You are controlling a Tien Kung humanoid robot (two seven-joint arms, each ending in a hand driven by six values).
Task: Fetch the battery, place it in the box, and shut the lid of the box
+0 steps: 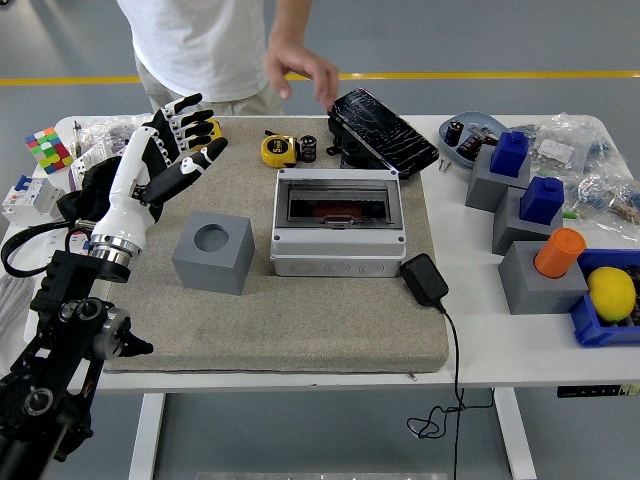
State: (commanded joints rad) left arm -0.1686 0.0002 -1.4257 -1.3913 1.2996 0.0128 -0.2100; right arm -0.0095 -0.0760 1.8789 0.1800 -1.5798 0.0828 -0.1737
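The grey box (338,222) stands in the middle of the mat with its see-through lid (338,203) down; something dark and reddish shows through it. A small black battery (308,148) stands behind the box, next to a yellow tape measure (278,150). More batteries lie in the blue bowl (462,133) at the back right. My left hand (172,150) is raised over the mat's left side, well left of the box, with its fingers spread and empty. The person's hand (303,70) hovers above the table's far edge and holds nothing.
A grey cube with a round hole (212,250) stands left of the box. A black power adapter (423,278) with its cable lies at the box's front right. A black case (382,132) lies behind the box. Grey and blue blocks (520,190), an orange cylinder (558,250) and a lemon (611,292) stand at the right.
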